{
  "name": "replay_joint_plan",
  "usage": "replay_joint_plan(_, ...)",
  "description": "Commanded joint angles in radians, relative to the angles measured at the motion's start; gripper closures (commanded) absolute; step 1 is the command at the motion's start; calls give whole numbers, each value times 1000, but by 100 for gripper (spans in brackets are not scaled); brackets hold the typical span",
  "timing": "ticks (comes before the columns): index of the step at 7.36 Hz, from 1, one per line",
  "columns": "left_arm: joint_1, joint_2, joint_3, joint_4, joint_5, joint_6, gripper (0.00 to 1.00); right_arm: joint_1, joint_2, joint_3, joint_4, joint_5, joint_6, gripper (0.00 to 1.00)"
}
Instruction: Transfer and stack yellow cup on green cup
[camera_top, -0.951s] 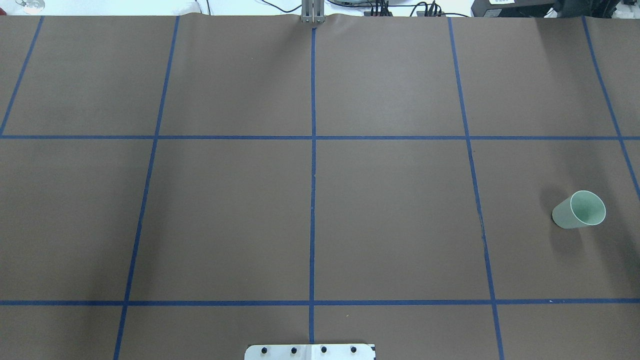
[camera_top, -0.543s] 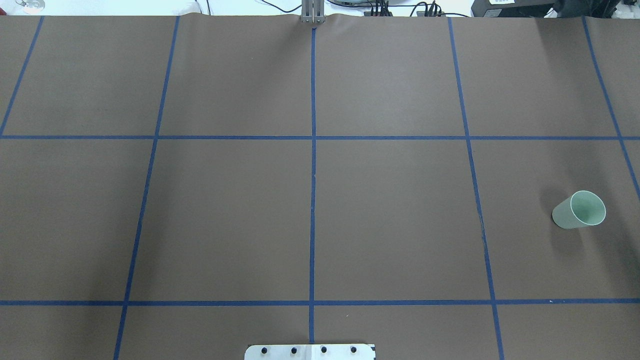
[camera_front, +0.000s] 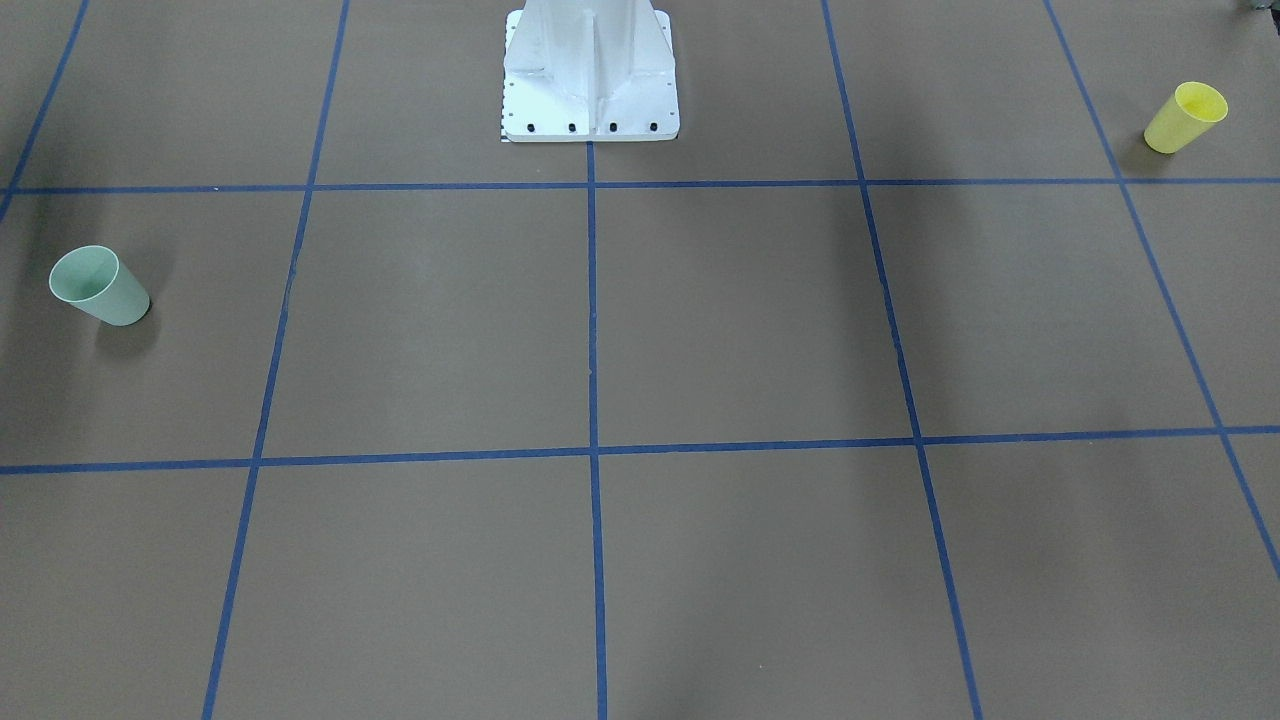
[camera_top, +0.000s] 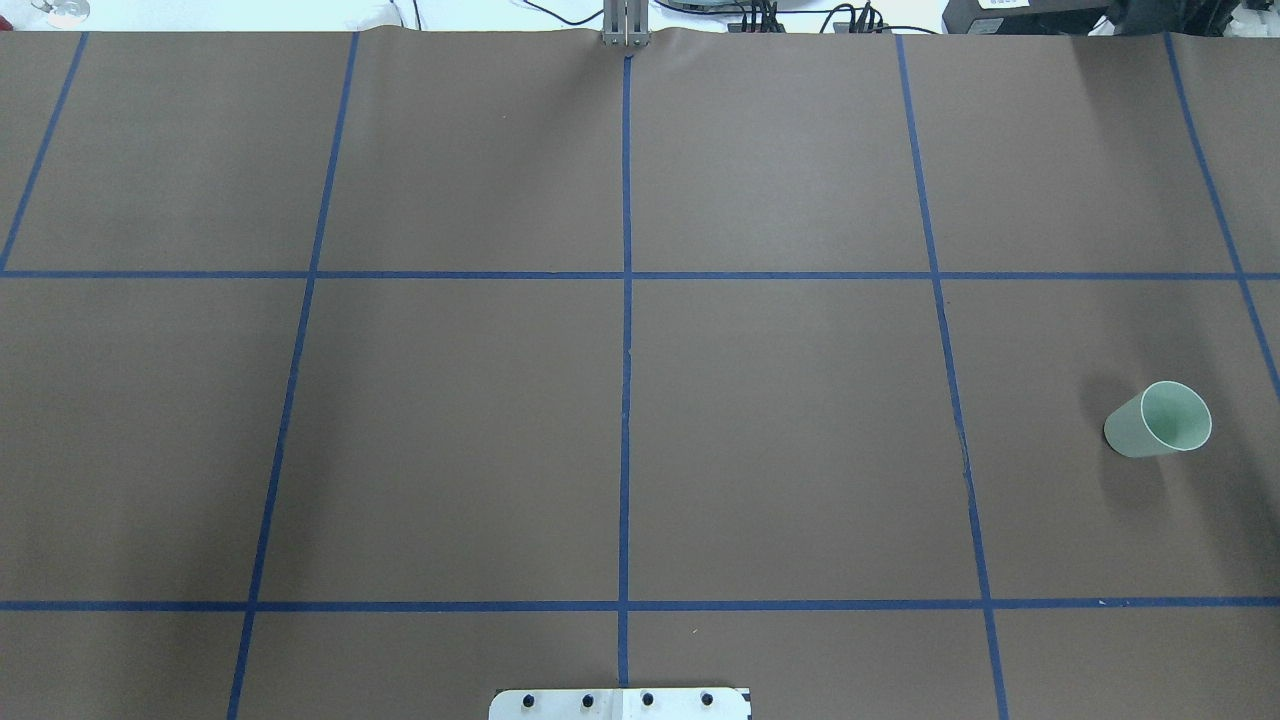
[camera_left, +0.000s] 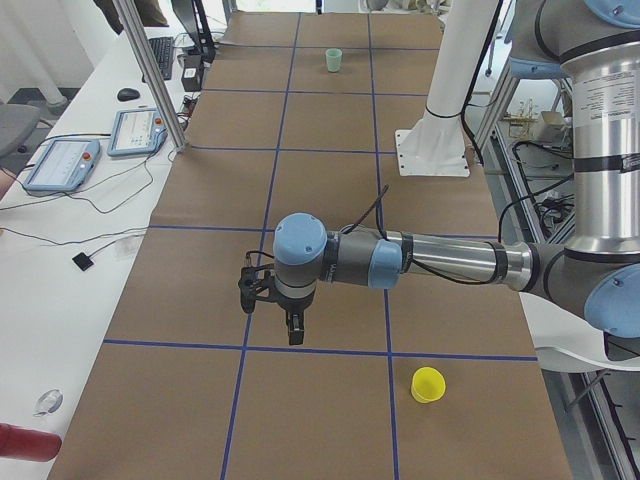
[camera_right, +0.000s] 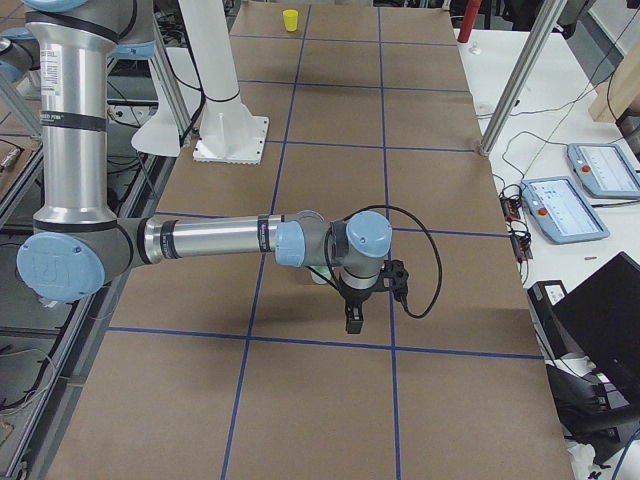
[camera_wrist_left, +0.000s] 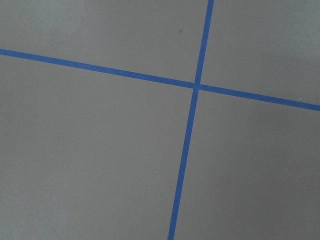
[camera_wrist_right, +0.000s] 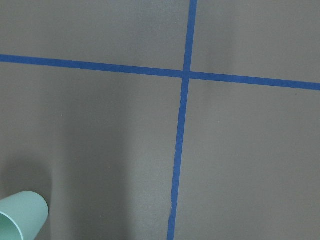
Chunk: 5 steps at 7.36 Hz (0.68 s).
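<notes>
The yellow cup (camera_front: 1185, 117) stands upright, mouth up, at the table's end on my left side. It also shows in the exterior left view (camera_left: 428, 384) and, far off, in the exterior right view (camera_right: 290, 20). It is out of the overhead view. The green cup (camera_top: 1158, 419) stands upright at the table's end on my right side (camera_front: 98, 286), and its rim shows in the right wrist view (camera_wrist_right: 20, 217). My left gripper (camera_left: 294, 336) points down over the table, some way from the yellow cup. My right gripper (camera_right: 354, 320) points down near the green cup. I cannot tell if either is open or shut.
The white robot pedestal (camera_front: 590, 70) stands at the table's middle edge. Blue tape lines (camera_top: 626, 350) divide the brown table cover. A metal post (camera_left: 150, 75) and tablets (camera_left: 140, 130) stand on the side bench across from the robot.
</notes>
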Motion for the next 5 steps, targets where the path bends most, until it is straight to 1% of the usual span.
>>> replay_joint_plan(1, 136, -11, -6, -123, 29, -305, 0, -6, 0, 0, 0, -2, -2, 1)
replay_joint_plan(2, 229, -16, -8, -159, 123, -496, 0, -6, 0, 0, 5, -2, -3, 1)
replay_joint_plan(3, 279, -14, -8, -173, 209, -655, 0, -6, -5, 0, 43, 0, -3, 1)
replay_joint_plan(4, 300, -10, -9, -173, 271, -812, 0, -6, -11, 0, 63, 0, -2, 1)
replay_joint_plan(5, 374, 4, -14, -172, 389, -974, 0, -22, -11, 3, 61, 0, -2, 1)
